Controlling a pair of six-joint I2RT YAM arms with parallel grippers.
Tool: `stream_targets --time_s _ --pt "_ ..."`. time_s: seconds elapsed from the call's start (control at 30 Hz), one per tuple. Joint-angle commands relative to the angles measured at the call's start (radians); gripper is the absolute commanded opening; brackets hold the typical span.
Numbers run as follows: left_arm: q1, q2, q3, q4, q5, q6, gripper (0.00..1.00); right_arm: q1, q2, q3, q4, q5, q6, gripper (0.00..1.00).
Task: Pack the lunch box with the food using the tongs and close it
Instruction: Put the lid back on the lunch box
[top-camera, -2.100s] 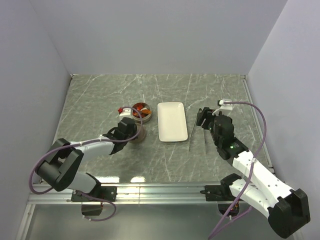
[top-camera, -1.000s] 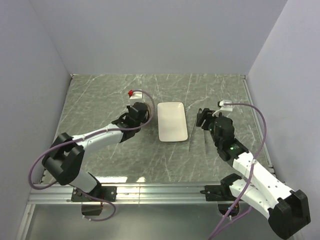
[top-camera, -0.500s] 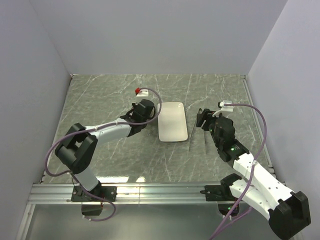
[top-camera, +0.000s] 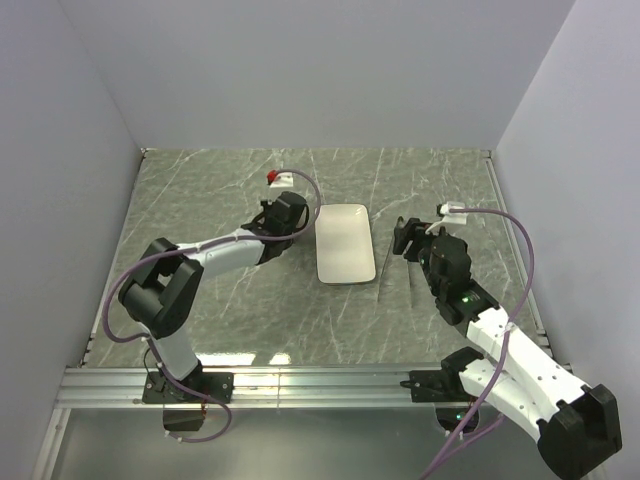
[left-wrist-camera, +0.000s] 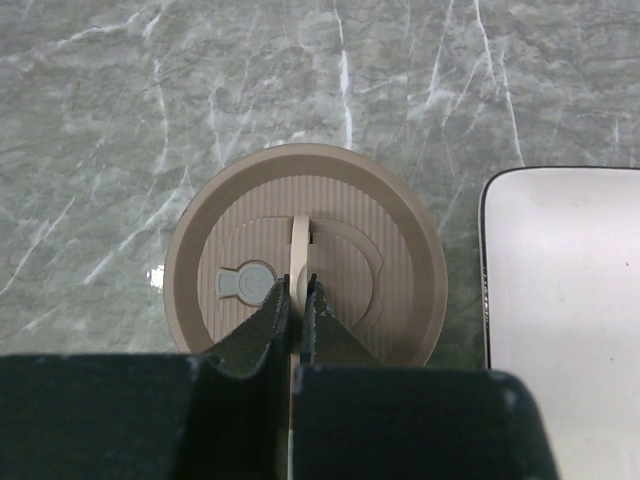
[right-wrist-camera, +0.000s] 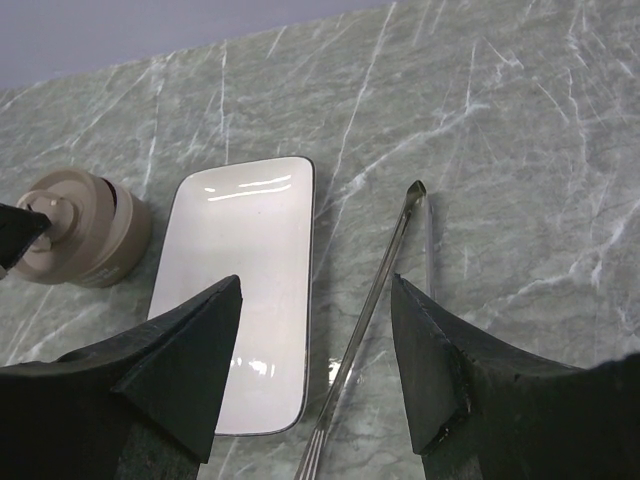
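The lunch box (right-wrist-camera: 85, 240) stands left of the plate with its brown ribbed lid (left-wrist-camera: 305, 255) on top. My left gripper (left-wrist-camera: 298, 290) is shut on the lid's thin cream handle. In the top view that gripper (top-camera: 283, 215) covers most of the box. The food is out of view under the lid. The tongs (right-wrist-camera: 375, 300) lie on the table right of the plate, joined end pointing away from the arms; they also show in the top view (top-camera: 388, 265). My right gripper (right-wrist-camera: 316, 282) hangs open above the tongs' near half with nothing between its fingers.
An empty white rectangular plate (top-camera: 343, 243) lies between the lunch box and the tongs, and its edge (left-wrist-camera: 490, 280) comes close to the lid. The marble table meets grey walls at the back and on both sides. A metal rail (top-camera: 300, 380) runs along the near edge.
My left gripper carried the lid away from the arms and onto the open tin, covering the food. It is still moving slowly. The right arm and the tongs have barely moved.
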Motion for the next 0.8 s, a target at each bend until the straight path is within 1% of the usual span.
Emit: stream_targets --time_s 0.0,0.17,0.33,0.6,0.77 --pt "0.017 0.011 0.039 -0.001 -0.021 0.021 0.0 -0.004 -0.019 -0.014 0.032 0.002 -0.002 0.68" --pt "0.026 0.014 0.063 -0.012 -0.015 0.039 0.0 -0.004 -0.019 -0.013 0.029 0.004 -0.001 0.68" --pt "0.052 0.07 0.125 -0.047 -0.003 0.057 0.0 -0.004 -0.03 -0.017 0.029 0.002 -0.001 0.68" --pt "0.08 0.145 0.172 -0.059 0.019 0.074 0.0 -0.004 -0.03 -0.019 0.029 0.002 -0.001 0.68" --pt "0.08 0.12 0.154 -0.059 -0.001 0.07 0.0 -0.005 -0.03 -0.019 0.03 0.007 -0.001 0.68"
